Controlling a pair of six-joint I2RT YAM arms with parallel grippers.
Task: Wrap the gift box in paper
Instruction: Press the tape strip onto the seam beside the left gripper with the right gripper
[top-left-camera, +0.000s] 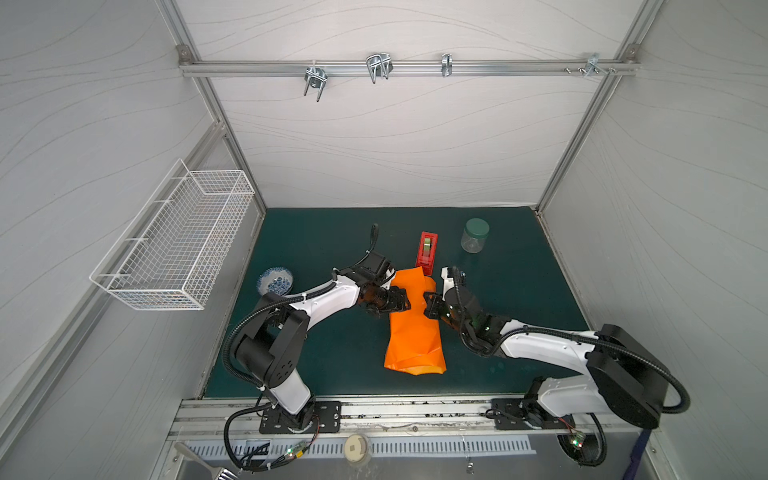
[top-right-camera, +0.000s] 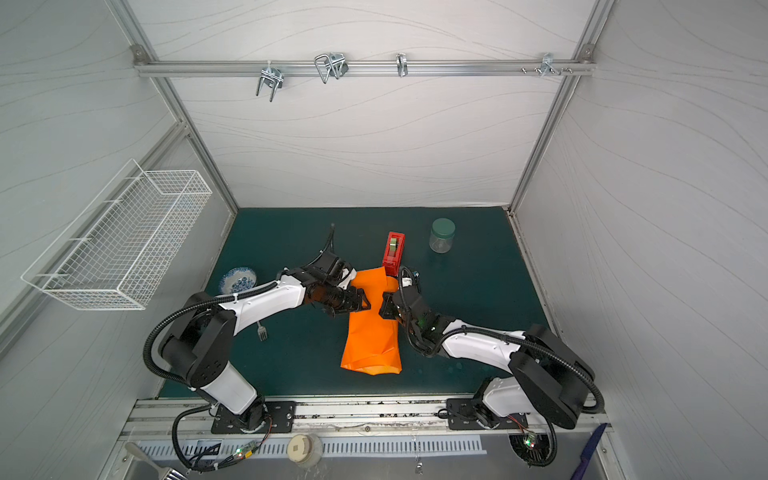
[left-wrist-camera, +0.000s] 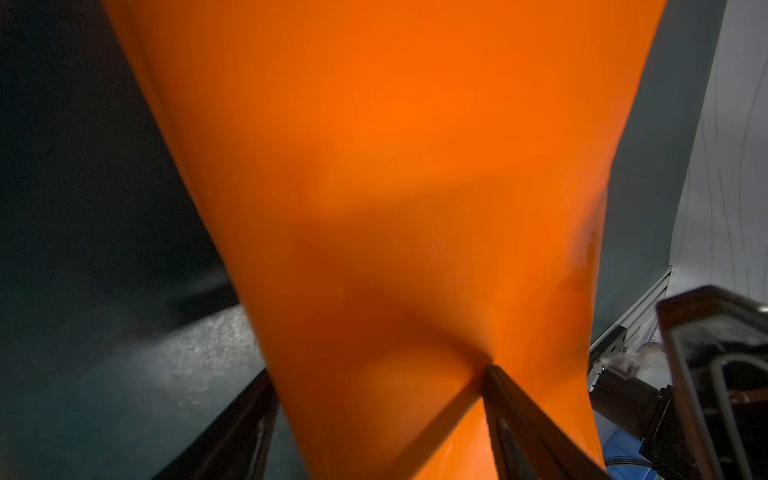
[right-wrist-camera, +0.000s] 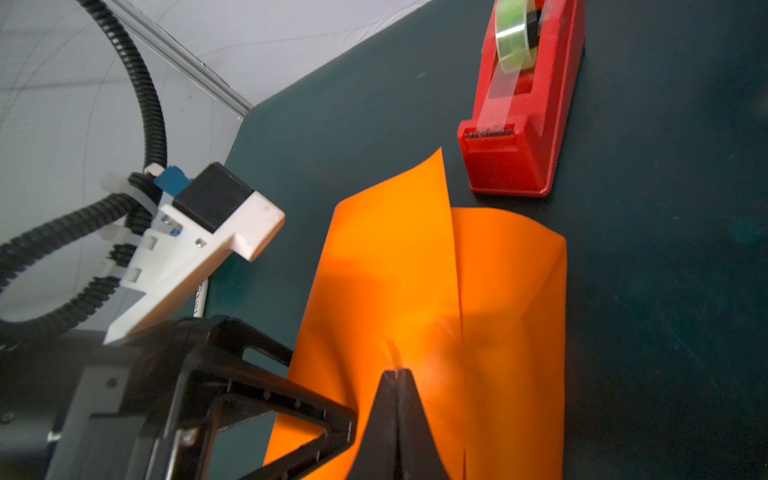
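Our right gripper (right-wrist-camera: 397, 376) has its jaws pressed together on the paper (top-left-camera: 413, 340), pinching a raised ridge where two flaps of the sheet meet. Our left gripper (top-left-camera: 403, 303) faces it from the other side with its jaws standing wide. In the left wrist view one of its fingers (left-wrist-camera: 511, 407) pushes its tip into the orange surface and dents it. The other finger sits at the sheet's edge, so this gripper holds the folded paper between its fingers. The two grippers are close together over the far half of the sheet, with only a strip of orange between them. The paper lies in the middle of the table (top-left-camera: 332, 353), folded over into a long loose sleeve. It runs from the far side toward the near edge, and its near end stops short of that edge. We cannot see the gift box in any view, and we cannot tell whether it lies inside the fold. A corner at the sheet's far end stands up just beside a red tape dispenser (top-left-camera: 427, 249), with a narrow gap of table between them in the right wrist view. Further toward the far right corner, well apart, stands a clear jar (top-left-camera: 474, 236) with a green lid. A blue-patterned bowl (top-left-camera: 275, 281) sits near the left edge, and in a top view a fork (top-right-camera: 262, 330) shows beside the left arm.
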